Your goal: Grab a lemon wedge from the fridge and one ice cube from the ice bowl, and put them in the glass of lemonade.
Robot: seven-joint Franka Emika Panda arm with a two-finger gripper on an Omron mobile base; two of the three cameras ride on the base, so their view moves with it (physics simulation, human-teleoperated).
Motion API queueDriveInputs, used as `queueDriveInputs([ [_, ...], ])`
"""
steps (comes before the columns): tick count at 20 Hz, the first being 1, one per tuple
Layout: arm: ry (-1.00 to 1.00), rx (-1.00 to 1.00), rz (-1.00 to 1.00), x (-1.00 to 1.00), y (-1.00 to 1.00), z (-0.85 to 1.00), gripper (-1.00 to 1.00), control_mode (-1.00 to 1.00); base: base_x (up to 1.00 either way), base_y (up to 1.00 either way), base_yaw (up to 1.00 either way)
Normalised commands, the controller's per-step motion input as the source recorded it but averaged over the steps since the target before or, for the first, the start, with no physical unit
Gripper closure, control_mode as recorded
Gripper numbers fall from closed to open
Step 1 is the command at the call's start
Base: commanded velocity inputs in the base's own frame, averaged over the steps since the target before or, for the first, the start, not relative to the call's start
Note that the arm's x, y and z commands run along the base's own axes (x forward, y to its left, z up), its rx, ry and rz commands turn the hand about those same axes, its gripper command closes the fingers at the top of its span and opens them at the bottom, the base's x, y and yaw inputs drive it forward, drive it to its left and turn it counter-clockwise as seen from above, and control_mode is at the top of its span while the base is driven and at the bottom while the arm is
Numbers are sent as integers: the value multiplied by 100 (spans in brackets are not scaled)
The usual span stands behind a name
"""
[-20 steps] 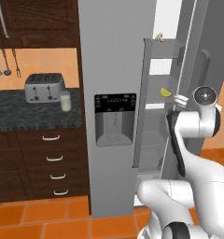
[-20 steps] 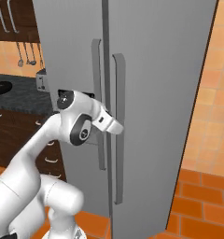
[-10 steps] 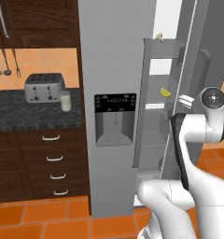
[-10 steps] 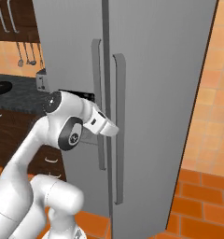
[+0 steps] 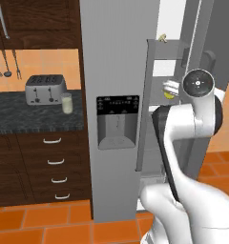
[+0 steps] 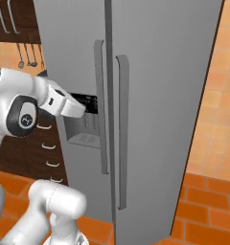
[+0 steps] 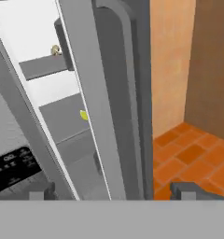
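- The fingers (image 7: 114, 189) are spread wide with nothing between them; in the hand view their two dark tips stand far apart at the bottom, one on either side of the edge of the fridge door.
- The right-hand door of the fridge (image 5: 119, 57) stands partly open. In the hand view its edge and bar handle run up the middle of the picture, just ahead of the fingers.
- Beyond that edge lies the lit interior with its grey shelves. The lemon wedge (image 7: 84, 115) shows there as a small yellow spot beside the door edge, on a middle shelf, half cut off by the door.
- From the fingers, the lemon wedge lies ahead, up and a little to the left in the hand view, with the door edge between them. My judgement: the hand must pass round the door edge into the gap before it can reach the wedge.
- The wedge is too small to tell which way its long axis runs.
- In the left base view the lemon wedge (image 5: 169, 95) sits on a shelf just left of the arm's round joint.
- A small tan item (image 5: 161, 37) sits on a higher shelf.
- Farthest off, the glass of lemonade (image 5: 66, 103) stands on the dark countertop (image 5: 21, 119), just beside the silver toaster (image 5: 45, 88), well apart from the fridge opening.
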Motion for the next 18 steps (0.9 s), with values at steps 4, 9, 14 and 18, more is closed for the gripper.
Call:
queueDriveInputs([
  [4,68,-20,0,76,9,10,-100,-100,0,0,0],
  [9,61,-31,3,68,-4,-14,-100,-100,0,0,0],
  [14,9,-26,0,33,-2,-59,-100,-100,0,0,0],
  [18,1,-15,6,91,-41,-16,-100,-100,0,0,0],
])
